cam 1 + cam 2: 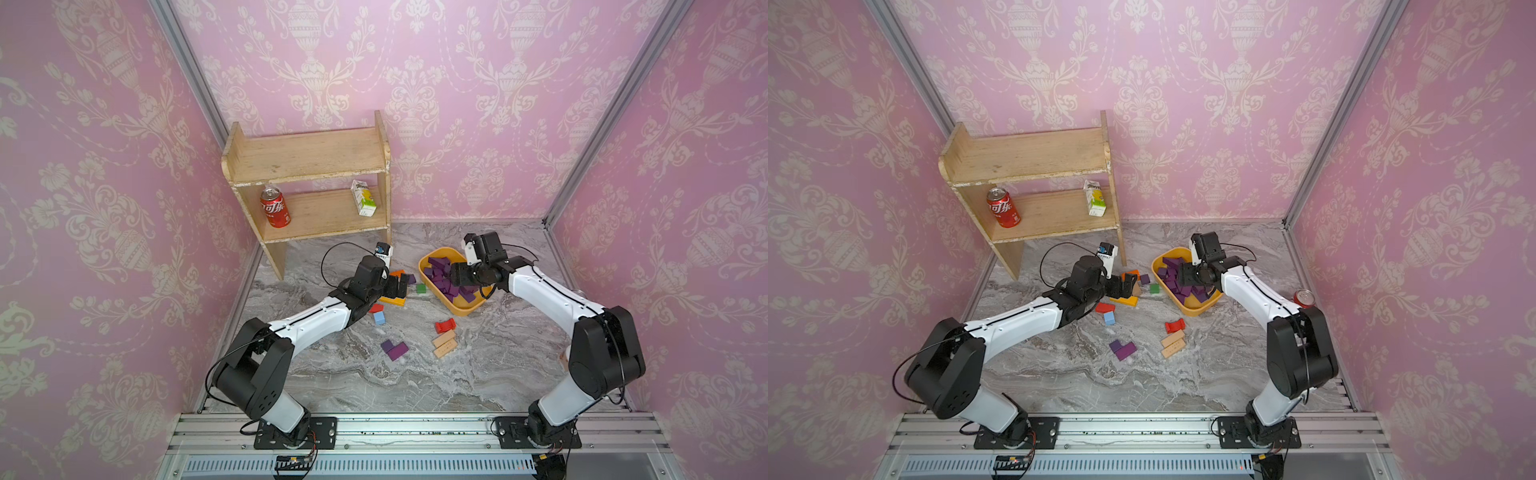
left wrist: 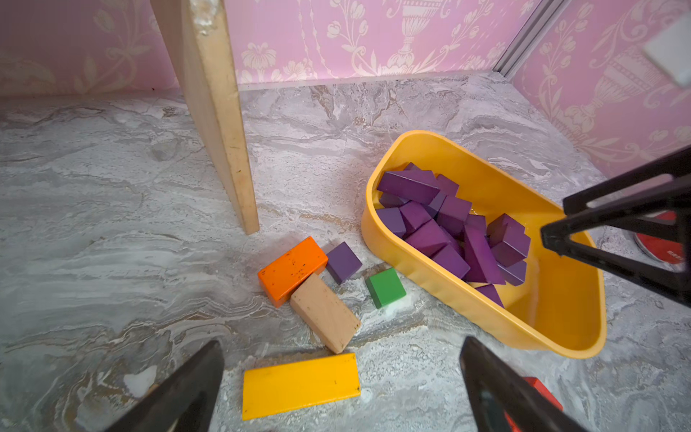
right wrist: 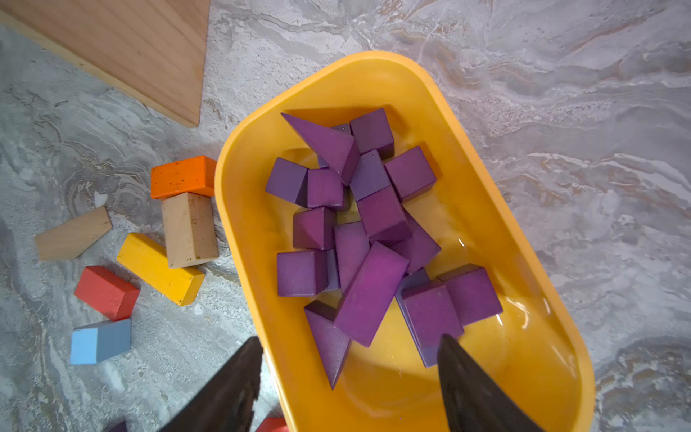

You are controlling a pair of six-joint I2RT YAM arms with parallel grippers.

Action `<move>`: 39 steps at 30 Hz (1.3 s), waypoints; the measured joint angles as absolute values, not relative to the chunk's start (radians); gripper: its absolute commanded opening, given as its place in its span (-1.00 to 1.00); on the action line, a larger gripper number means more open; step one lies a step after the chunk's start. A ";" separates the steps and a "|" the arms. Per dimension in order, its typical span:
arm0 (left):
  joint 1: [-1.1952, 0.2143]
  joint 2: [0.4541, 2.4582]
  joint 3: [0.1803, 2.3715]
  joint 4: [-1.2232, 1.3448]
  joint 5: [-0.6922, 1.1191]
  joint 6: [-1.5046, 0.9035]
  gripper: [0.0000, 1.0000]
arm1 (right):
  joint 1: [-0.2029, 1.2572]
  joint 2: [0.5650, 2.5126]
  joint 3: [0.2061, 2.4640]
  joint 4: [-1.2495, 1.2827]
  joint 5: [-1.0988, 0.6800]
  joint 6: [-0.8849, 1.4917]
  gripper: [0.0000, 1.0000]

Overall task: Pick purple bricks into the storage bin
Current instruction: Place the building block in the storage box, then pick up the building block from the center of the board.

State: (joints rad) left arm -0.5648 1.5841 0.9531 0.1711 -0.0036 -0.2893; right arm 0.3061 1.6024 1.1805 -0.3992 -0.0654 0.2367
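Nearest the bases, two loose purple bricks (image 1: 394,350) lie on the table (image 1: 353,386), well apart from both grippers. Further in, L arm stretches fwd & inward w/ forearm low, L gripper (image 2: 342,342) spread wide & empty above a yellow block (image 2: 301,385), a purple cube (image 2: 343,262) just beyond, near the bin (image 2: 561,318). Farthest, R arm's elbow is raised, wrist pitched down over the bin, R gripper (image 3: 349,338) parted w/ nothing btwn its fingers, above the purple pile (image 3: 374,243) inside.

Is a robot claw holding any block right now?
No, nothing is held. The left claw and the right claw both stand open and empty.
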 measured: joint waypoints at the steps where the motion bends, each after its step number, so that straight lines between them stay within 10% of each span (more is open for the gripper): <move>1: -0.565 1.600 0.966 0.171 -0.004 -0.292 0.98 | 0.306 1.579 1.154 -0.393 -0.073 0.238 0.52; 39: -0.653 1.929 1.359 -0.156 -0.204 -0.364 0.98 | 0.305 1.280 0.783 -0.156 -0.153 0.314 0.79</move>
State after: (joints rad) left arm -0.6533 1.9293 1.3594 -0.1562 -0.2043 -0.3645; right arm 0.3050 1.2800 0.7826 -0.1562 -0.1532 0.3138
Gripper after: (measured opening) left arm 0.991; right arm 0.893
